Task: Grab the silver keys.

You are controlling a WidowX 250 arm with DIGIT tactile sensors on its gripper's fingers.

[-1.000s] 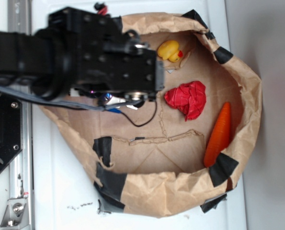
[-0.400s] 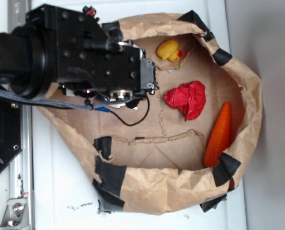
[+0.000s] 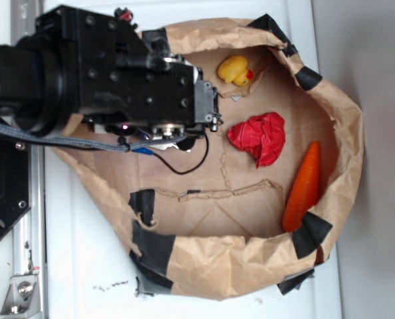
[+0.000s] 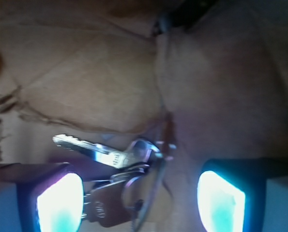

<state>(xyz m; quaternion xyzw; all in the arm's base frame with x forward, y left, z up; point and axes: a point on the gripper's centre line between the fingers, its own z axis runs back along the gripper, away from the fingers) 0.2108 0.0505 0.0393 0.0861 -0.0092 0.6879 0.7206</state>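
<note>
The silver keys (image 4: 115, 158) lie on the brown paper floor in the wrist view, a shiny key pointing left and a darker one below it on a thin ring. My gripper (image 4: 141, 200) is open and straddles them. The left pad (image 4: 60, 203) touches or nearly touches the lower key's tip, and the right pad (image 4: 221, 200) stands well clear. In the exterior view the black arm (image 3: 117, 86) hangs over the bag's upper left and covers most of the keys and the fingers.
A brown paper bag (image 3: 250, 266) with black tape patches forms a walled basin on the white table. Inside lie a yellow rubber duck (image 3: 235, 70), a crumpled red cloth (image 3: 260, 136) and an orange carrot (image 3: 303, 186). A black cable (image 3: 184, 163) loops below the arm.
Over the last second the arm head shifted slightly left in the exterior view and its blur settled. Between the last two frames it barely moved. Duck, cloth and carrot stay put.
</note>
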